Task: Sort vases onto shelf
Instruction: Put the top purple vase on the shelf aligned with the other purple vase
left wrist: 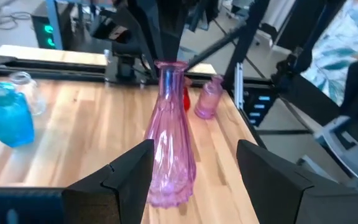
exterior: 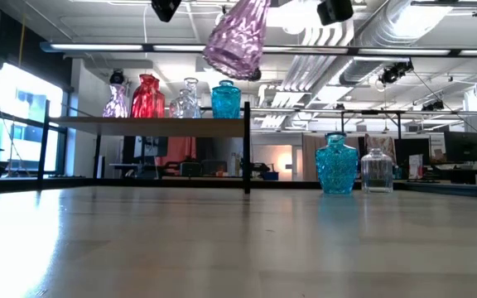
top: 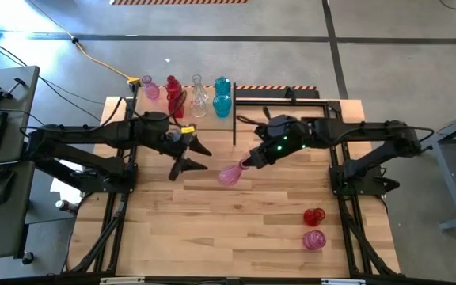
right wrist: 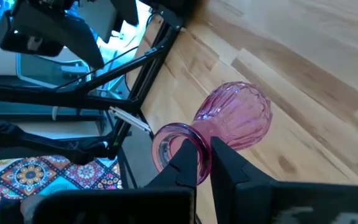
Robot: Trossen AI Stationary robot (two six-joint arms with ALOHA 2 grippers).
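The ribbed pink glass vase (top: 229, 174) hangs tilted above mid-table, its rim pinched by the right gripper (top: 248, 163), clenched at the vase's two o'clock. At its nine o'clock the left gripper (top: 199, 157) waits with fingers spread, holding nothing. The light wooden shelf (top: 182, 120), carrying sorted vases, sits at twelve o'clock.
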